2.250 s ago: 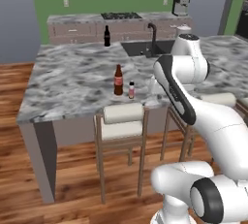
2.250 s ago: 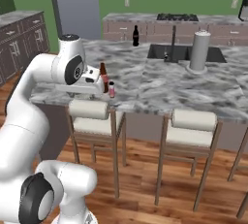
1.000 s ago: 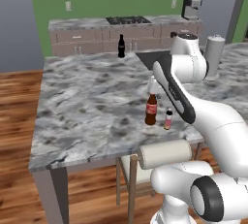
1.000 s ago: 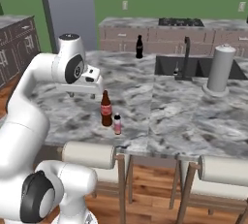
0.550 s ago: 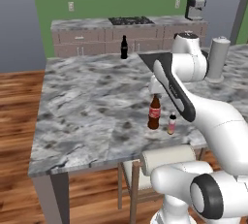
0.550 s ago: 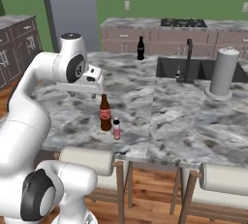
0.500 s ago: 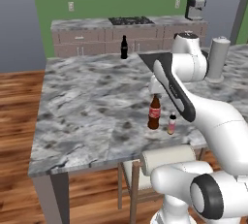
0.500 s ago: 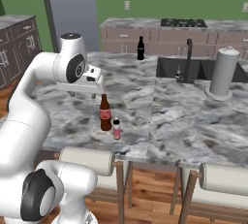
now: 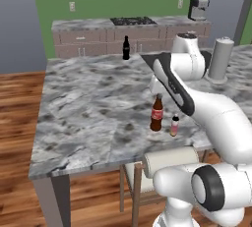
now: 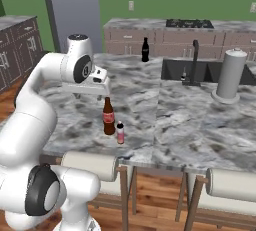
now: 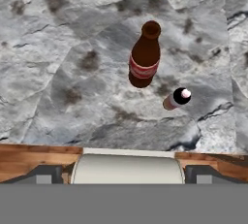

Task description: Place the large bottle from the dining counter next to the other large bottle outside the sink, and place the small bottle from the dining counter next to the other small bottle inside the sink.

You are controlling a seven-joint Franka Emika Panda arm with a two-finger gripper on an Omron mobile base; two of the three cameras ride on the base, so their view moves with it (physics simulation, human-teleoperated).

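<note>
left base view: the large bottle [image 9: 156,113] stands upright near the near edge of the desk [image 9: 88,113], with the small bottle [image 9: 174,125] just beside it on the right. the other large bottle [image 9: 126,48] stands at the far edge, well apart from them. a grey canister [image 9: 219,60] stands far right.

right base view: the tool [image 10: 101,76] hangs above the large bottle [image 10: 108,117], its jaws wide apart and holding nothing. the sink [image 10: 175,69] with its faucet [image 10: 194,61] lies far right.

hand view: both bottles stand above a stool cushion [image 11: 128,168].
</note>
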